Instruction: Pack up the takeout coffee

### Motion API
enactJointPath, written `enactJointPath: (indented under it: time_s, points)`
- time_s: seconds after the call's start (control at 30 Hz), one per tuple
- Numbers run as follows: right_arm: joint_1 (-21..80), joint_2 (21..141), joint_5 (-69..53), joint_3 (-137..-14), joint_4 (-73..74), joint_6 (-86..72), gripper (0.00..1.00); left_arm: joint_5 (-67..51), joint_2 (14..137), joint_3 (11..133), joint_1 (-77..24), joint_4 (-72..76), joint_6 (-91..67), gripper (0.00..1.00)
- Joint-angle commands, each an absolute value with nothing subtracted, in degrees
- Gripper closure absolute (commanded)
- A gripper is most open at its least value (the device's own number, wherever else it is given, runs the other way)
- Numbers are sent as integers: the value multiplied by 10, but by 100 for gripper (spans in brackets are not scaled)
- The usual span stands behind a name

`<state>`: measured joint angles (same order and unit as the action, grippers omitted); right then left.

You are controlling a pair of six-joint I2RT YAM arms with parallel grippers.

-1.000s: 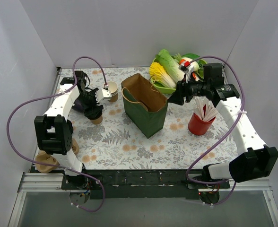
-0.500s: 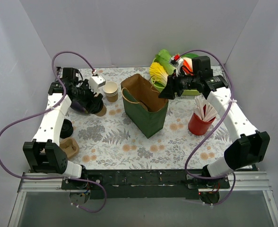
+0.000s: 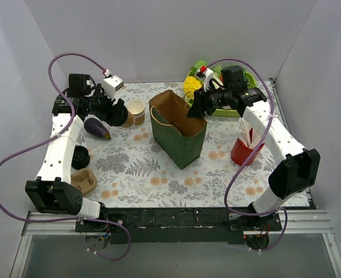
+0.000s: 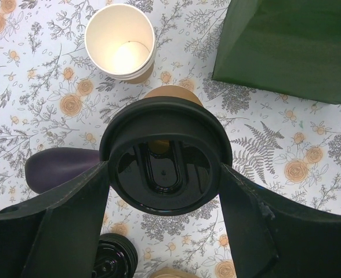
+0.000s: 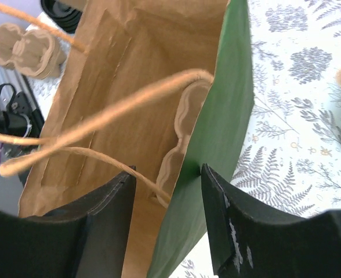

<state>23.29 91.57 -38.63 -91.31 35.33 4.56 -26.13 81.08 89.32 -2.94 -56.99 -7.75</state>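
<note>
Lifting the black-lidded tan paper cup [image 4: 162, 174] off the table [image 3: 135, 179], clamped in the left gripper [image 4: 163, 191]. Newly straddling the green paper bag's [image 5: 231, 110] rim, right gripper [image 5: 167, 185] apart, likely steadying for loading.

Tan cup [image 4: 171, 92], black lid [image 4: 164, 174] — green bag [image 3: 185, 145], floral cloth [image 3: 159, 174].

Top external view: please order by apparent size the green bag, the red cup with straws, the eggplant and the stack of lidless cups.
Largest first:
green bag
red cup with straws
eggplant and stack of lidless cups, too alike to rank
</note>
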Motion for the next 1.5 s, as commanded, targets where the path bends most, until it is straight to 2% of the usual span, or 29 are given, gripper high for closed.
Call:
enactJointPath:
  time_s: [0.0,0.13,0.27,0.33,0.57,0.7,0.87,0.97,1.2,1.4,1.47]
  points:
    - [237,916,-327,-945,317,22,45,-282,785,904,-28,-561,-91,100]
    - [238,913,-294,-942,308,22,60,-289,780,893,-28,-561,-91,100]
    - [238,912,-324,-946,307,28,88,-298,773,894,-28,-562,-93,100]
    - [238,911,-337,-947,301,30,99,-295,767,896,-28,-562,-92,100]
    - [239,898,-392,-978,303,96,99,-276,738,948,-28,-524,-118,100]
    - [257,870,-368,-977,330,162,99,-277,729,996,-28,-483,-141,100]
    - [301,822,-305,-923,338,262,99,-266,711,978,-28,-452,-142,100]
    - [351,782,-264,-874,331,324,99,-261,686,941,-28,-414,-147,100]
    - [476,695,-175,-770,311,402,99,-250,656,940,-28,-396,-160,100]
    - [511,644,-146,-727,323,443,99,-233,628,961,-28,-442,-173,100]
    - [514,628,-114,-706,281,457,99,-226,614,952,-28,-459,-168,100]
